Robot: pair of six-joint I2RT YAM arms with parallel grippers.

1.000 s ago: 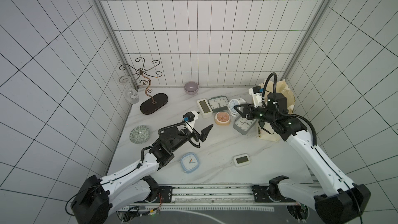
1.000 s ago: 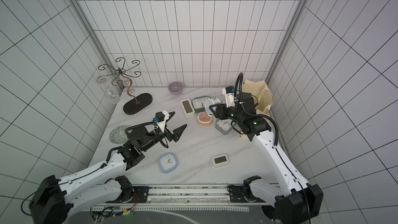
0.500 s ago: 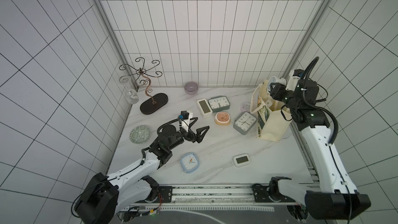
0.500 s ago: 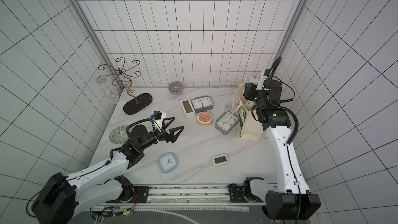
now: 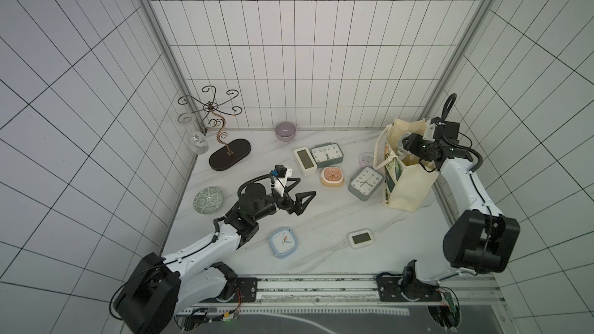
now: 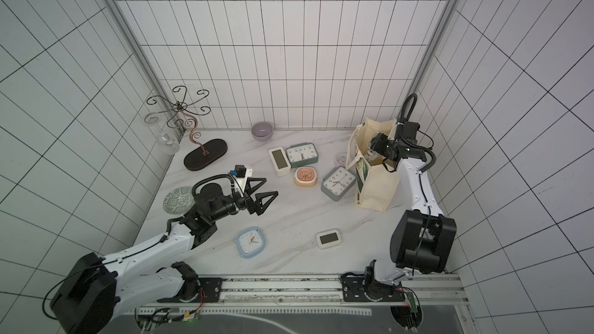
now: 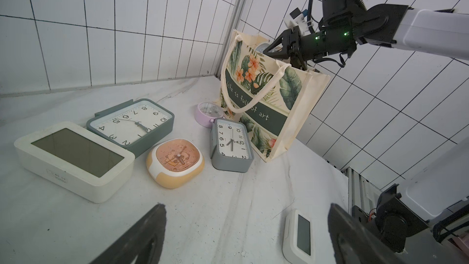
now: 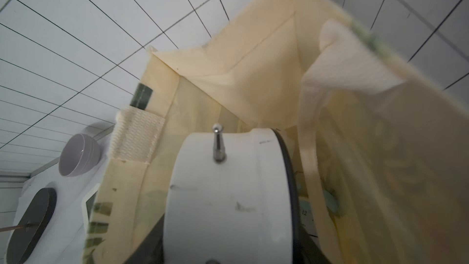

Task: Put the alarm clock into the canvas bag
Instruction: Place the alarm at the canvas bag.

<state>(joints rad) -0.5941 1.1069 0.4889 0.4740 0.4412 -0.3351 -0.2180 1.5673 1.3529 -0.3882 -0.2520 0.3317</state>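
The right gripper (image 5: pixel 402 143) grips the white alarm clock (image 8: pixel 228 194) in the mouth of the canvas bag (image 5: pixel 405 184), which stands near the back right corner of the worktop (image 5: pixel 324 220). The left gripper (image 5: pixel 305 187) hangs spread wide, holding nothing.

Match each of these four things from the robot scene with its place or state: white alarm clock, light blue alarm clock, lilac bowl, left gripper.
Column A
1 white alarm clock
2 light blue alarm clock
3 lilac bowl
4 left gripper

Column B
a open and empty above the table
b at the table's far edge
c gripped at the canvas bag mouth
d lying face up near the table's front edge

Pairs: 1-c, 2-d, 3-b, 4-a
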